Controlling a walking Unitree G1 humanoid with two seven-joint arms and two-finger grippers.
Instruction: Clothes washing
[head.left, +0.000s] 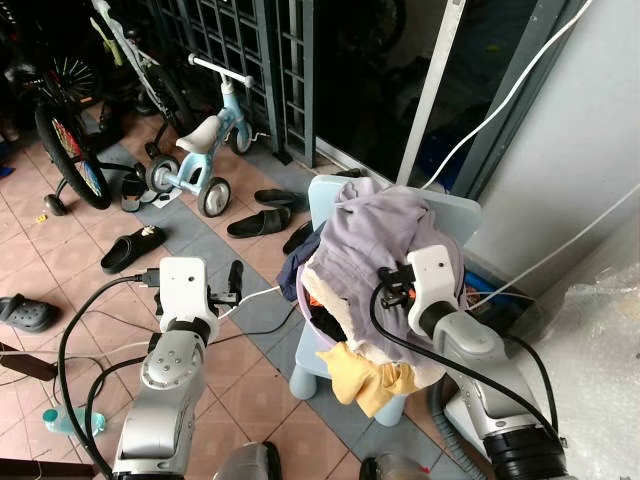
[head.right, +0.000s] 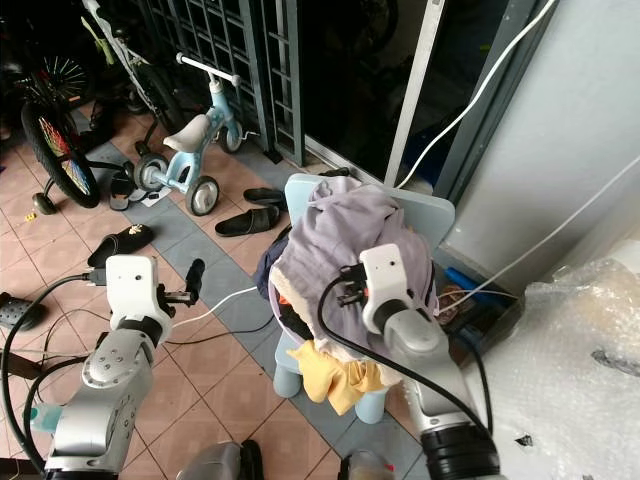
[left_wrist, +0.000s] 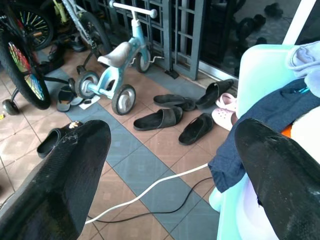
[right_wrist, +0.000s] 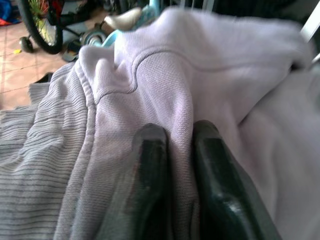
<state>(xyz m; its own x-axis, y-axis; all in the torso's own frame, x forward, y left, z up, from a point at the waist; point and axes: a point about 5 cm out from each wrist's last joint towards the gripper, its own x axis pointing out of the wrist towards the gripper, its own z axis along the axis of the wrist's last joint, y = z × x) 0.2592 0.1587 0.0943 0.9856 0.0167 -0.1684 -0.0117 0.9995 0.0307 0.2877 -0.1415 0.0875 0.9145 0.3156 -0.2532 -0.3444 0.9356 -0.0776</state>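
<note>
A heap of clothes (head.left: 365, 290) covers the pale blue chair (head.left: 455, 215) at centre frame, a lilac ribbed garment (right_wrist: 150, 85) on top (a yellow cloth (head.left: 365, 375) hangs low at the front). The right gripper (right_wrist: 175, 132) is at the heap's top, fingers pinching a fold of that garment. The left gripper (left_wrist: 172, 145), lower left, hangs spread over the tiles (head.left: 215, 245). A small blue balance bike (head.left: 200, 150) stands upper left, with black slippers (head.left: 258, 222) beside it.

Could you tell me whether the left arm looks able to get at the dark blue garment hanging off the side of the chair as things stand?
Probably yes. The left tool is open and points to the left of the dark blue garment draped over the pale blue chair, with bare floor between them. It would need to move to the right first.
</note>
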